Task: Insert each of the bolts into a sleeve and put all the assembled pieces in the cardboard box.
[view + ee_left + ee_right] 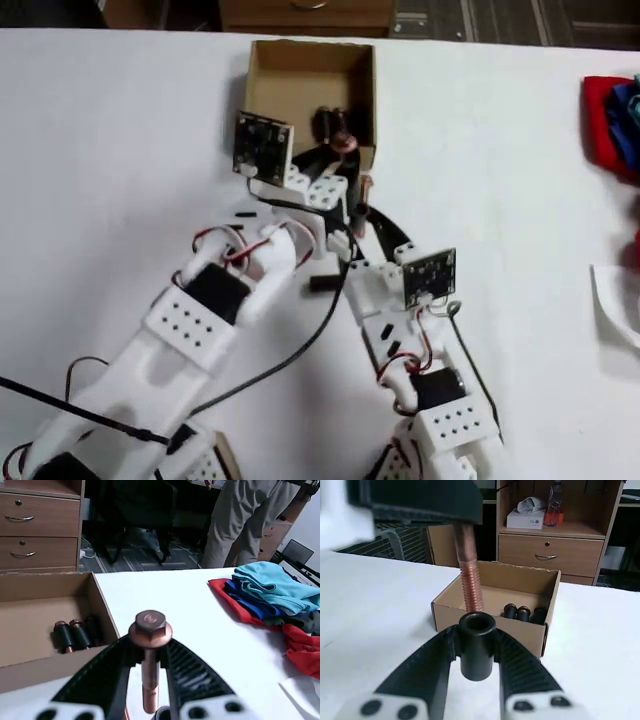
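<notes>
Your left pincer (pixel 150 647) pinches the bolt (pixel 150 630) just under its hexagonal head, long axis upright and thread pointing down. Your right pincer (pixel 476 635) pinches the sleeve (pixel 477 662), bore upright and open on top. The thread tip sits at the sleeve's mouth. It appears to lie slightly towards the cardboard box (pixel 445 615) rather than dead centre, though depth is hard to judge. Closing the gap is, by my judgement, a sideways shift over the bore, then a downward move. The box holds assembled pieces (pixel 522 612). No writing is legible, and the stamp on the bolt head cannot be read.

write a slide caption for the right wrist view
Right tool holds a sleeve upright beneath the bolt gripped by the left tool, with three assembled pieces in the box behind.
</notes>
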`<state>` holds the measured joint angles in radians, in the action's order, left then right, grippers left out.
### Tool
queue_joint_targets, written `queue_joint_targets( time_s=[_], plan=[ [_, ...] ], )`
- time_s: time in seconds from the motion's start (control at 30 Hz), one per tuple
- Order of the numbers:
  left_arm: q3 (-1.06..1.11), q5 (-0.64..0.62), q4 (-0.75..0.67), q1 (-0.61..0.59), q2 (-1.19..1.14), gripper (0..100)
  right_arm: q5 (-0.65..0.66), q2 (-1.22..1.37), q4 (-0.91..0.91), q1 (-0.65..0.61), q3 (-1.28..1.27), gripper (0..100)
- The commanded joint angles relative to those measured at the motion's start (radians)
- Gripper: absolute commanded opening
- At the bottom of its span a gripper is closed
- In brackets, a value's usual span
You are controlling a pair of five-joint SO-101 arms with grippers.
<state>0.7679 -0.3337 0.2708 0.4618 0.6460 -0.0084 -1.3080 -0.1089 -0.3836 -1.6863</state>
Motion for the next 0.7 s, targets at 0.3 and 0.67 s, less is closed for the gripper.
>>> queue_joint_targets(
  time_s=[0.3, 0.67],
  plan=[
    [-0.107, 0.002, 0.018, 0.014, 0.057, 3, -0.006, -0.021, 0.007, 0.004, -0.012, 2.2],
    [-0.17, 0.002, 0.189, 0.017, 0.057, 3, -0.006, 0.056, -0.047, 0.024, -0.009, 2.2]
  ],
)
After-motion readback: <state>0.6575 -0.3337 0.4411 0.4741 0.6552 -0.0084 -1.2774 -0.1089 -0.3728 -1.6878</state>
